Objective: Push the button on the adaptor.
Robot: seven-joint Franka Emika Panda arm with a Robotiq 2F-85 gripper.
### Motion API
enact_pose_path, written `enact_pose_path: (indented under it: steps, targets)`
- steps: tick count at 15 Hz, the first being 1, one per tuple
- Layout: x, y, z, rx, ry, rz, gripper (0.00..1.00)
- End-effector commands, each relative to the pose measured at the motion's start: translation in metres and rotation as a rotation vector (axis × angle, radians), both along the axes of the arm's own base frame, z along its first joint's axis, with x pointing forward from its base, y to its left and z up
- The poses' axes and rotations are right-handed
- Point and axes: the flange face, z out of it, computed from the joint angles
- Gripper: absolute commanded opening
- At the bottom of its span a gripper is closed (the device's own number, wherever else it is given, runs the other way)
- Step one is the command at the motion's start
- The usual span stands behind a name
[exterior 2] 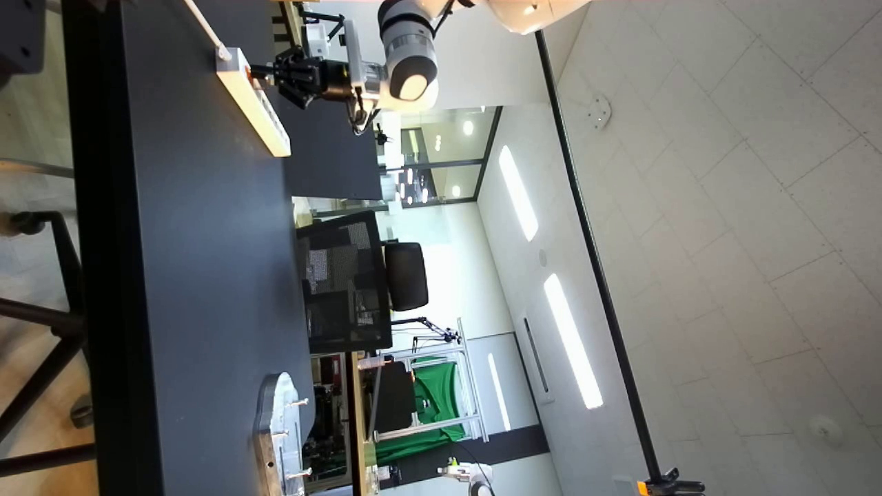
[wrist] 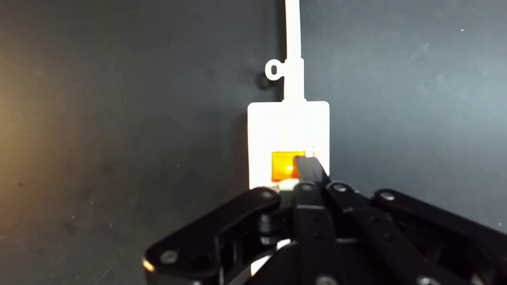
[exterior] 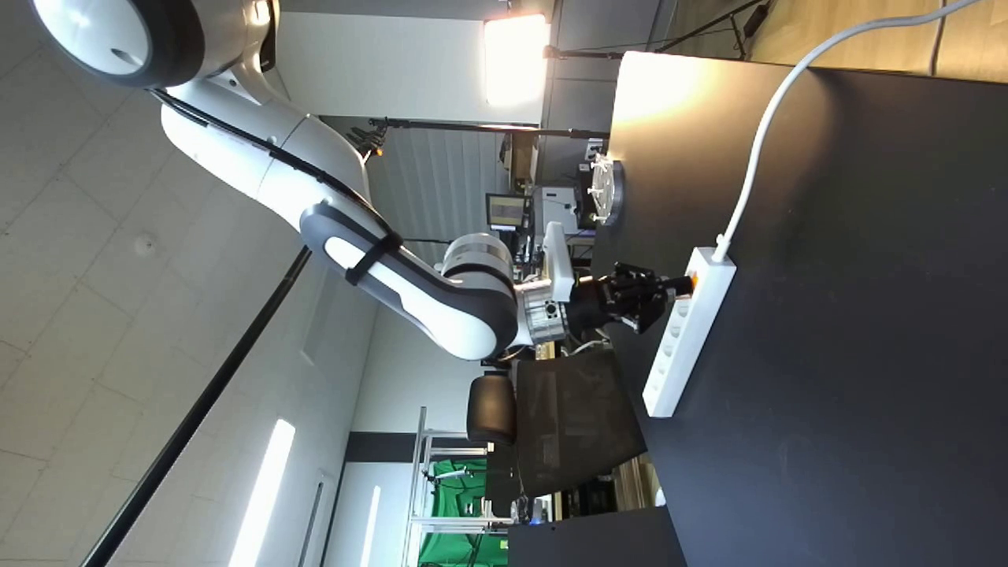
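Observation:
The adaptor is a long white power strip (exterior: 694, 339) lying on the dark table. It also shows in the other exterior frame (exterior 2: 249, 103) and in the wrist view (wrist: 273, 128). Its orange button (wrist: 281, 166) is near the cable end and looks lit. My gripper (wrist: 311, 168) is shut, with nothing seen between the fingers. Its fingertips are at the button and hide the button's right part in the wrist view. In both exterior views the fingertips (exterior: 680, 287) (exterior 2: 259, 71) reach the strip's top at the button. Whether the button is pressed down I cannot tell.
A white cable (exterior: 756, 150) runs from the strip's end across the table (exterior: 835, 378). A round board with small pegs (exterior: 605, 189) stands on the table, away from the strip (exterior 2: 286, 427). An office chair (exterior 2: 344, 282) stands behind the table. The exterior pictures are turned sideways.

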Motion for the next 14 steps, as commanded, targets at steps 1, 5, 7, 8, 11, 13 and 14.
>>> enact_pose_path:
  steps: [1, 5, 7, 8, 11, 13, 14]
  targets:
    - [-0.002, 0.002, 0.008, 0.000, 0.025, -0.010, 0.00]
    - [-0.007, 0.000, 0.013, -0.010, 0.037, -0.019, 0.00]
    - [-0.008, -0.003, 0.013, -0.017, 0.031, -0.023, 0.00]
    - [-0.008, -0.005, 0.012, -0.016, 0.028, -0.024, 0.00]
    - [-0.008, -0.007, 0.009, -0.016, 0.018, -0.026, 0.00]
    - [-0.009, -0.008, 0.007, -0.012, 0.015, -0.030, 0.00]
    - [-0.009, -0.008, 0.006, -0.011, 0.011, -0.032, 0.00]
